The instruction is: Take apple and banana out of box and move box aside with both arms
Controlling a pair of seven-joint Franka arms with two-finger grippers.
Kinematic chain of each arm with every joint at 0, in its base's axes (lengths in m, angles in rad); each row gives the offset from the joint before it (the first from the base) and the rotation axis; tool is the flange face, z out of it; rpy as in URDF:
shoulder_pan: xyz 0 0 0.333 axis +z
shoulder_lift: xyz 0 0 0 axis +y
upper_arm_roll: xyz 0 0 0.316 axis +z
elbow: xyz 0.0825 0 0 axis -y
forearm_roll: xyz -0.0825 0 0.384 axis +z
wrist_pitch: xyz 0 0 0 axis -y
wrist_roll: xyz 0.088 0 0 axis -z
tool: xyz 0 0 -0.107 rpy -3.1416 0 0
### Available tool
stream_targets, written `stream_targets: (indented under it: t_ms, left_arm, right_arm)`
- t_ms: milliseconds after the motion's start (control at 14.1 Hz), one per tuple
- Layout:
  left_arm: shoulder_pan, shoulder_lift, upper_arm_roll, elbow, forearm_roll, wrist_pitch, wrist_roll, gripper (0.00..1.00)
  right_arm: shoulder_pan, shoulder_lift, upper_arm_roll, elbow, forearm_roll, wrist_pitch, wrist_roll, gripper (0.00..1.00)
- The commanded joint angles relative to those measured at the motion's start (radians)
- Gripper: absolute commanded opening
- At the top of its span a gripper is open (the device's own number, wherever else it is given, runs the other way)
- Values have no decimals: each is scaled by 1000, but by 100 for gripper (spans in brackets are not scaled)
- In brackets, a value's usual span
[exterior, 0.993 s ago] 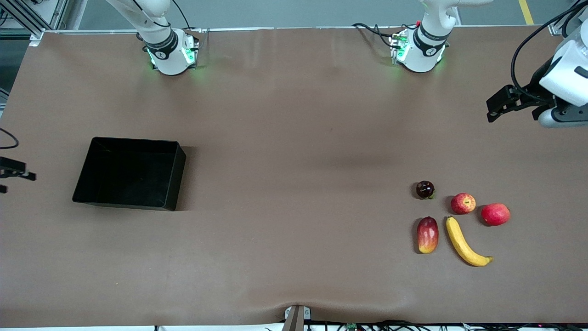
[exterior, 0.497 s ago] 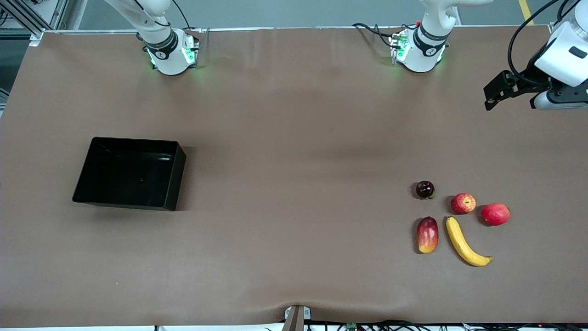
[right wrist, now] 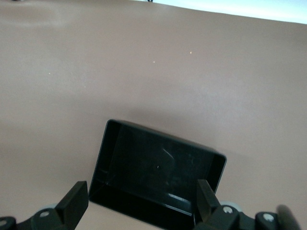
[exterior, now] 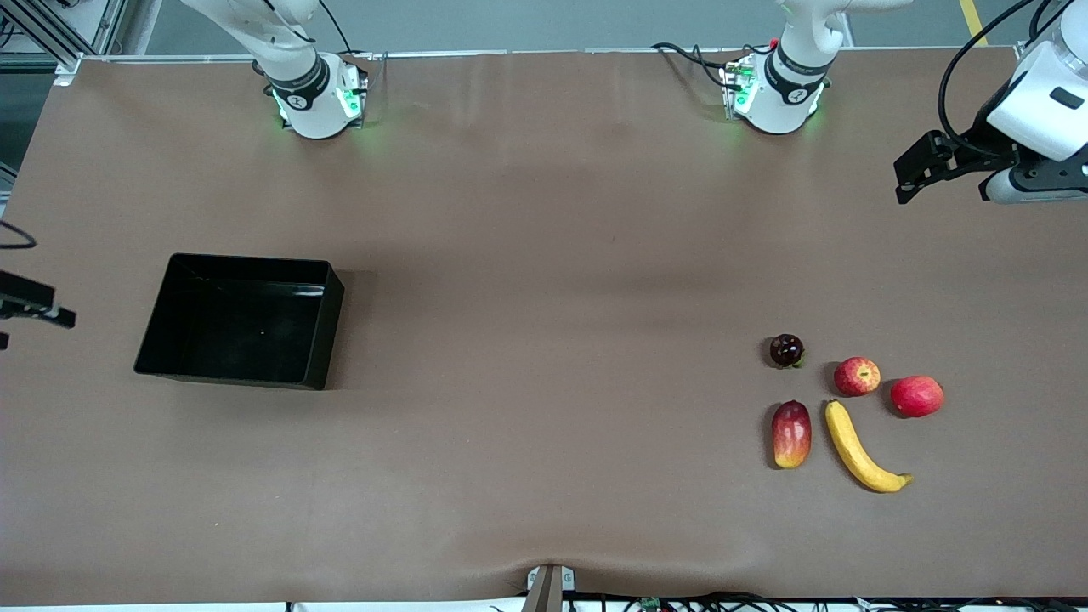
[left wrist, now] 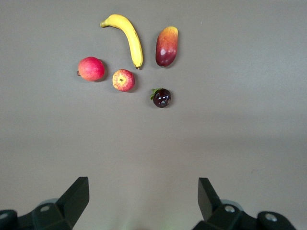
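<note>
**Both hands hanging open, fruit and box lying untouched**

The left hand [left wrist: 142, 201] is hanging in the air over the left arm's end of the table [exterior: 544, 212], its two fingers [left wrist: 76, 196] spread wide with nothing between them. In its wrist view it is looking down on the cluster of fruit.

The right hand [right wrist: 141, 203] is hovering at the right arm's end of the table, just beside the box [exterior: 242, 321]. Its fingers [right wrist: 76, 201] are also standing wide apart and holding nothing; in the front view only a dark sliver of it is showing at the edge of the picture.

The box is sitting upright on the table toward the right arm's end, with nothing inside it.

The fruit is lying well apart from the box, toward the left arm's end. The banana [exterior: 858, 448] is lying flat, nearest the front camera together with a red-and-yellow mango [exterior: 791, 433] just beside it. The apple [exterior: 857, 376] with yellow patches is sitting a little farther from the camera, close to the banana's upper tip. A plain red fruit [exterior: 916, 396] is resting beside the apple, toward the table's end, and a small dark purple fruit [exterior: 786, 349] is sitting farthest from the camera.
</note>
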Motion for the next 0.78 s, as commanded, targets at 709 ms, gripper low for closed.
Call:
stream_targets:
  t_ms: [709]
  left_arm:
    - [11, -26, -12, -2, -24, -3, 10, 100]
  right_arm:
    - [137, -435, -14, -486, -118, 99, 361, 100]
